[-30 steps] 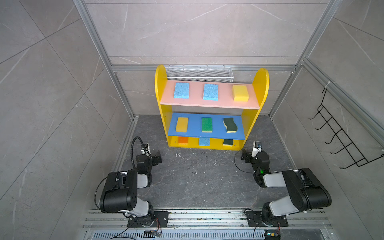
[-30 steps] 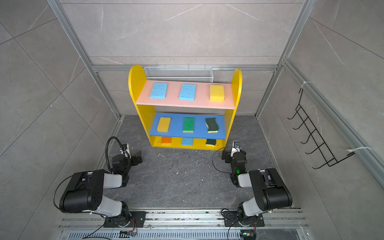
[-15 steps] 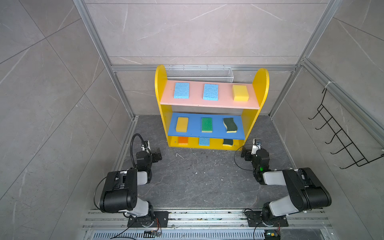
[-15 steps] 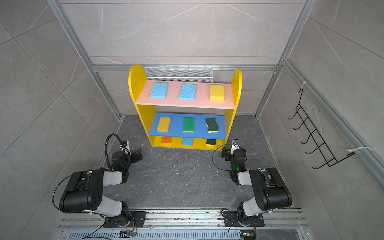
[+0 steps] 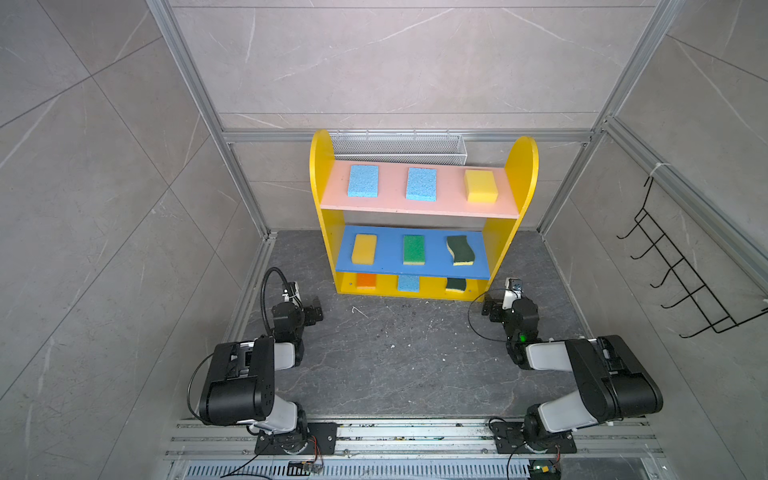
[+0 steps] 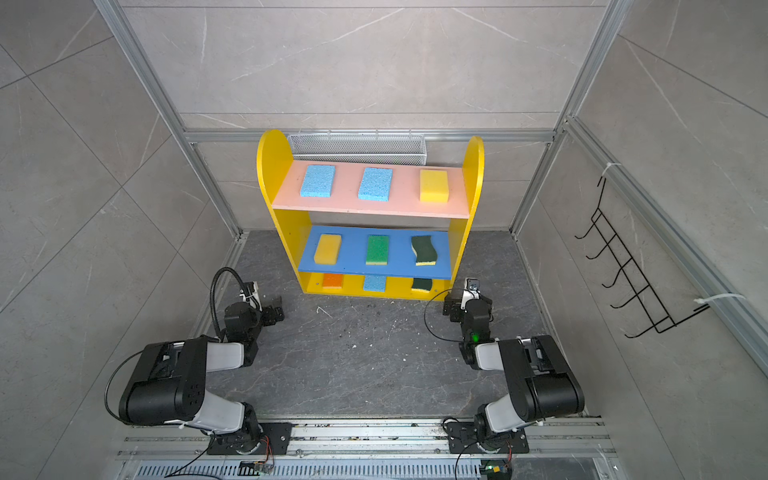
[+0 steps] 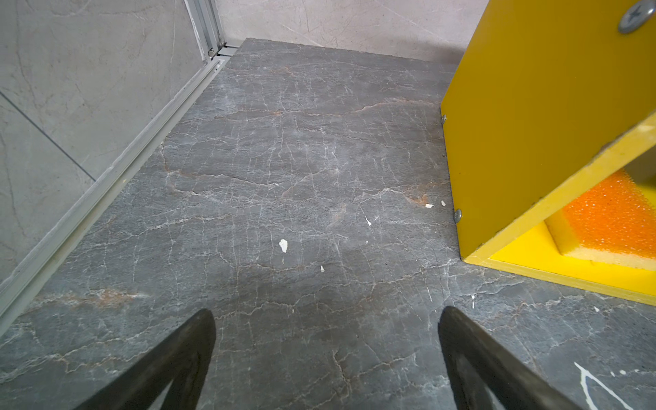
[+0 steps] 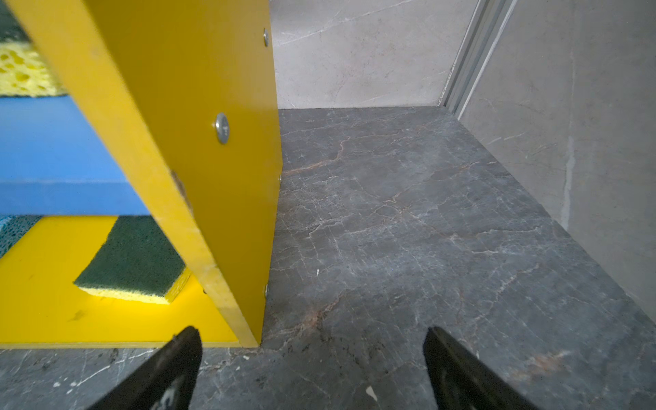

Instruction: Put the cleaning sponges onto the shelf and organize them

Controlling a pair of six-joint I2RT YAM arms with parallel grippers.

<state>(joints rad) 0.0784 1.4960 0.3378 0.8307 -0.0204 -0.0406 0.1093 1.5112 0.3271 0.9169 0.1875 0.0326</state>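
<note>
I count nine flat foam sponges (image 5: 413,249), three per tier, on the yellow-sided board shelf (image 5: 415,209) centre-frame; left gripper (image 5: 315,308) and right gripper (image 5: 489,305) gape empty below it; placing looks done, next just park.

Soft, even, fairly bright light from above fills both top views, with only weak shadows around the shelf (image 5: 451,203) — its bottom tier sits dimmer under the blue board (image 5: 390,249). The walls (image 5: 124,208) either side of the shelf splay with wide-angle stretch. In both wrist views the near fingers (image 7: 170,365) are dark and blurred — the floor (image 7: 284,159) beside the shelf is sharp.
</note>
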